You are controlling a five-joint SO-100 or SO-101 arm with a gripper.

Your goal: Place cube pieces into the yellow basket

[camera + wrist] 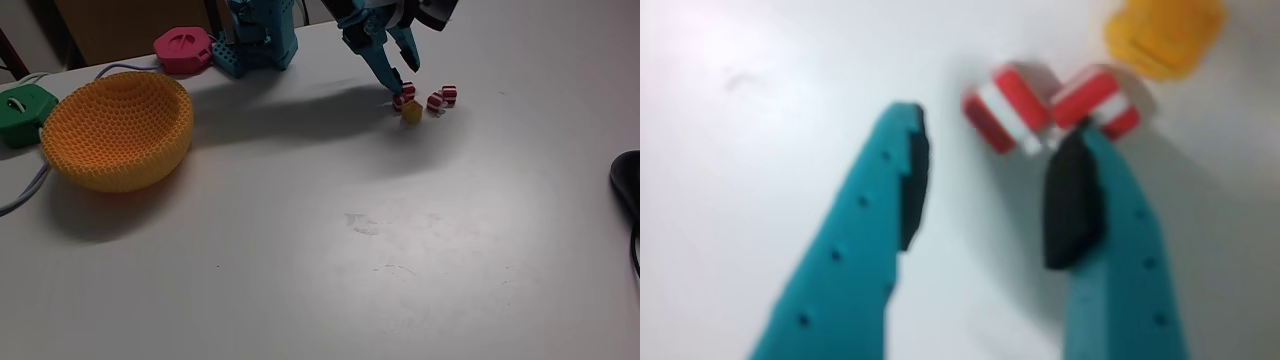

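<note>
Cube pieces, tiny and dice-sized, sit in a loose cluster on the white tabletop [330,250] toward the far right of the fixed view. Four are striped red and white: one [402,99] lies right at the gripper's tips with another just behind it, and two more [436,102] [449,93] lie a little to the right. A plain yellow-orange cube [412,113] sits just on the near side of the first striped ones, close against them.

Far to the left in that view, well apart from the cubes, stands the large round bowl-shaped basket of orange-yellow crocheted yarn [118,130], upright, its bumpy inner wall showing nothing inside.

A teal two-finger gripper [398,82] reaches down from the far edge with its tips at the striped cubes. In the wrist view the gripper [990,160] stands fairly wide, holding nothing; its black-padded fingers [1077,205] point away from the camera. Two striped cubes [1005,108] [1103,97] lie side by side just past the tips, the right one touching or overlapped by the right finger's tip, the left one nearer the gap. The yellow-orange cube [1165,35] sits beyond them at the upper right, blurred.

At the far edge of the fixed view are the arm's teal base [255,45], a pink plastic gadget [183,48] beside it, and a green plastic gadget [22,112] just left of the basket.
</note>
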